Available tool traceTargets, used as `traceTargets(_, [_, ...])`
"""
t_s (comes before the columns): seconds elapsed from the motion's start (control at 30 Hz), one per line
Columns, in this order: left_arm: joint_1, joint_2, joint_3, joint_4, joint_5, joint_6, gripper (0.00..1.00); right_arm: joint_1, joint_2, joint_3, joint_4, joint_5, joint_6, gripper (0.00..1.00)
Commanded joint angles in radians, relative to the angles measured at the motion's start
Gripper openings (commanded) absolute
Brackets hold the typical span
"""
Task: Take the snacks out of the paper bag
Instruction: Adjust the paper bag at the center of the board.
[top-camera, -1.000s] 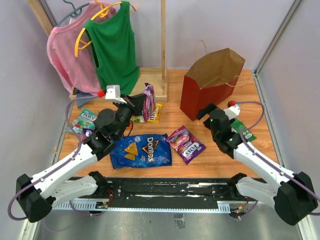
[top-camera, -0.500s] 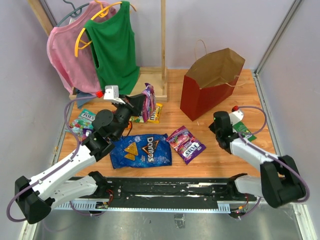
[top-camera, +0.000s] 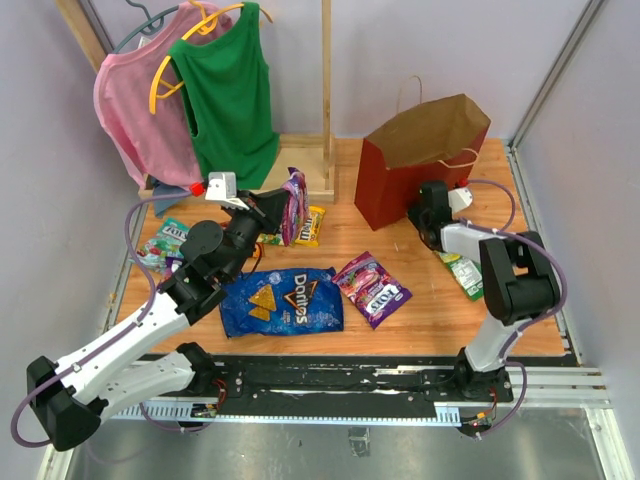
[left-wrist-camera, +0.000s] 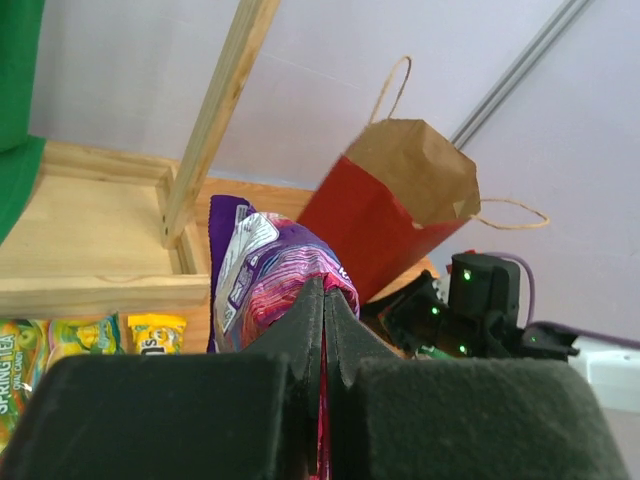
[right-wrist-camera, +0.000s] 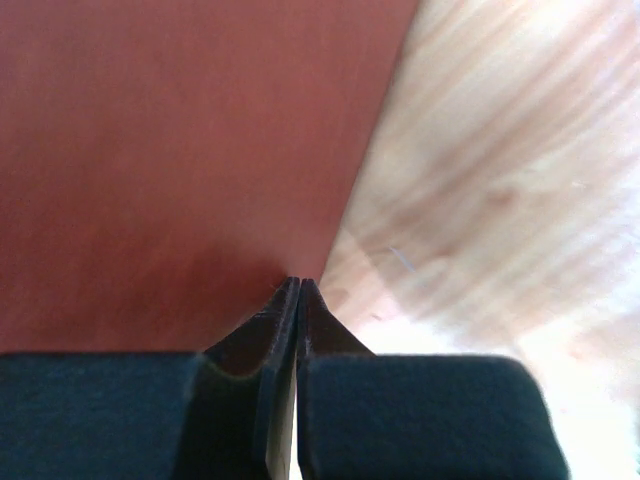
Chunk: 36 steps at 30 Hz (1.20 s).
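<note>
Your left gripper (left-wrist-camera: 323, 292) is clamped on the purple packet (left-wrist-camera: 265, 262), held up off the table (top-camera: 440, 322) by the wooden rack (left-wrist-camera: 90, 290). Lower it flat beside the yellow pack (left-wrist-camera: 155, 333) before you let go. Your right gripper (right-wrist-camera: 298, 287) is pinched closed on nothing, with its tips at the lower edge of the paper bag (right-wrist-camera: 160, 150) standing far right, so press gently or it may tip.

Shut now: right claw (top-camera: 420, 212), wide open a second ago, tips at lower corner of paper bag (top-camera: 395, 195), red side. Right arm swung from right-centre of frame up to bag, elbow now folded high. Bag nudged slightly left. Green packet (top-camera: 463, 272) on counter (top-camera: 525, 225), formerly half under arm, still partly covered.
</note>
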Motion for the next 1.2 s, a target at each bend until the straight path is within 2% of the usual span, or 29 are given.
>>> traceTargets(0.0, [0.011, -0.009, 0.048, 0.028, 0.006, 0.029, 0.01, -0.014, 0.105, 0.102, 0.047, -0.043, 0.118, 0.01])
traceTargets(0.13, [0.011, -0.012, 0.052, 0.023, -0.006, 0.032, 0.01, -0.007, 0.191, 0.161, 0.125, -0.069, 0.164, 0.01])
traceTargets(0.3, [0.012, 0.001, 0.063, 0.019, -0.004, 0.03, 0.01, 0.0, 0.281, 0.269, 0.145, -0.067, 0.164, 0.01])
traceTargets(0.43, [0.012, 0.047, 0.083, 0.017, 0.035, 0.016, 0.0, -0.005, 0.366, 0.365, 0.204, -0.119, 0.099, 0.01])
traceTargets(0.53, [0.012, 0.117, 0.102, 0.033, 0.097, 0.014, 0.0, -0.011, 0.347, 0.334, 0.308, -0.201, 0.048, 0.01])
traceTargets(0.63, [0.012, 0.203, 0.116, 0.083, 0.171, 0.023, 0.01, -0.011, 0.264, 0.188, 0.518, -0.26, 0.026, 0.01])
traceTargets(0.7, [0.013, 0.268, 0.129, 0.121, 0.23, 0.019, 0.0, -0.016, 0.179, 0.08, 0.597, -0.28, 0.025, 0.01])
traceTargets(0.8, [0.012, 0.382, 0.175, 0.161, 0.314, -0.001, 0.01, -0.029, 0.029, -0.068, 0.646, -0.285, 0.007, 0.02])
traceTargets(0.9, [0.014, 0.505, 0.237, 0.196, 0.402, -0.032, 0.01, -0.053, -0.134, -0.199, 0.62, -0.276, -0.037, 0.06])
traceTargets(1.03, [0.019, 0.685, 0.341, 0.227, 0.516, -0.101, 0.0, -0.115, -0.394, -0.33, 0.517, -0.187, -0.144, 0.22])
traceTargets(1.1, [0.028, 0.769, 0.402, 0.257, 0.58, -0.164, 0.01, -0.147, -0.505, -0.357, 0.436, -0.139, -0.205, 0.36])
traceTargets(1.17, [0.038, 0.848, 0.451, 0.313, 0.648, -0.236, 0.0, -0.17, -0.588, -0.36, 0.36, -0.108, -0.26, 0.45])
